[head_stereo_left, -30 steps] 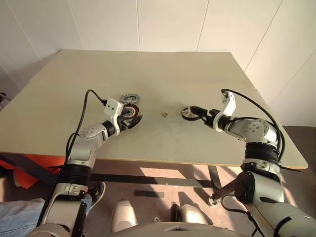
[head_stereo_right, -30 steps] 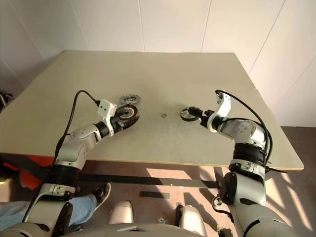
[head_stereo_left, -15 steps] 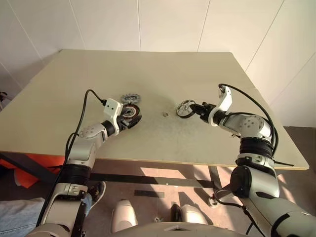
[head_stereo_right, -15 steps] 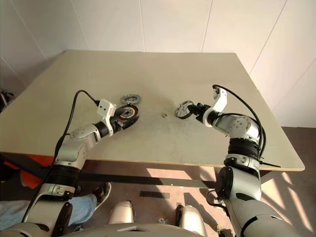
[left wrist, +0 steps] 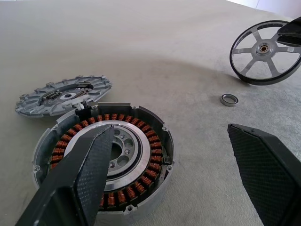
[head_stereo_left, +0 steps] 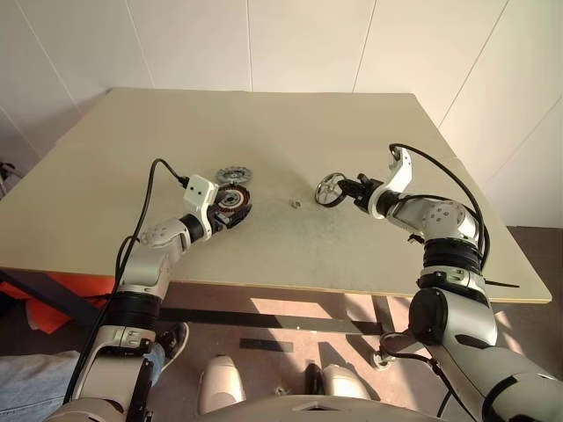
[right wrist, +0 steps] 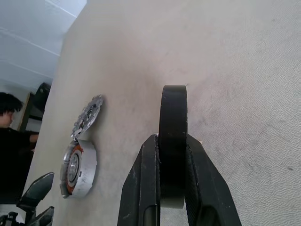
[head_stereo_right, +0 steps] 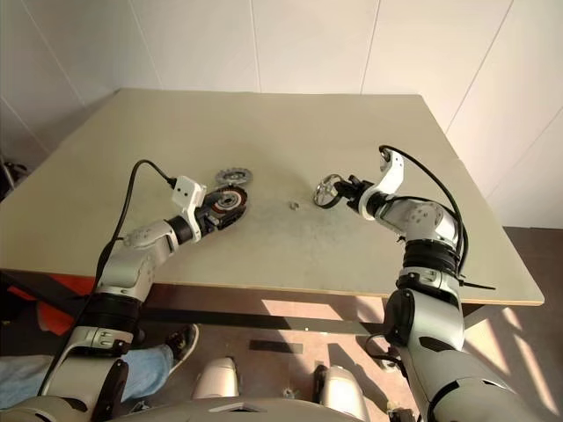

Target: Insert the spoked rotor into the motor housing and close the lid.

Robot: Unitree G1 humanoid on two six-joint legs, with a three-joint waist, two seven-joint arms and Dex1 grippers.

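Gripping the spoked rotor (head_stereo_left: 331,189), a small flat wheel with a black rim, silver spokes and a silver hub: right claw (right wrist: 171,155), both black fingers pressed against the two flat faces of the rim. Held upright on edge and clear of the beige desk (head_stereo_left: 290,132), on the right half of it. Seen edge-on between the fingers in the right wrist view; seen face-on, tilted, in the left wrist view (left wrist: 265,52).

Hovering just over the motor housing (left wrist: 106,162), a round shallow silver-rimmed can with copper-red windings ringed around a silver centre: left claw (left wrist: 183,179), fingers spread wide apart and holding nothing, one finger (left wrist: 89,174) in front of the housing's near edge. Resting flat on the desk, on the left half, well apart from the rotor.

Lying flat just beside the housing, on its far side and almost touching it: the lid (left wrist: 63,94), a flat grey metallic disc with a ridged, gear-like edge.

Sitting alone on the desk between housing and rotor, nearer the rotor: a small silver metal ring (left wrist: 229,99).

Showing at the edge of the right wrist view, beyond the desk: a person in dark clothing (right wrist: 11,141).
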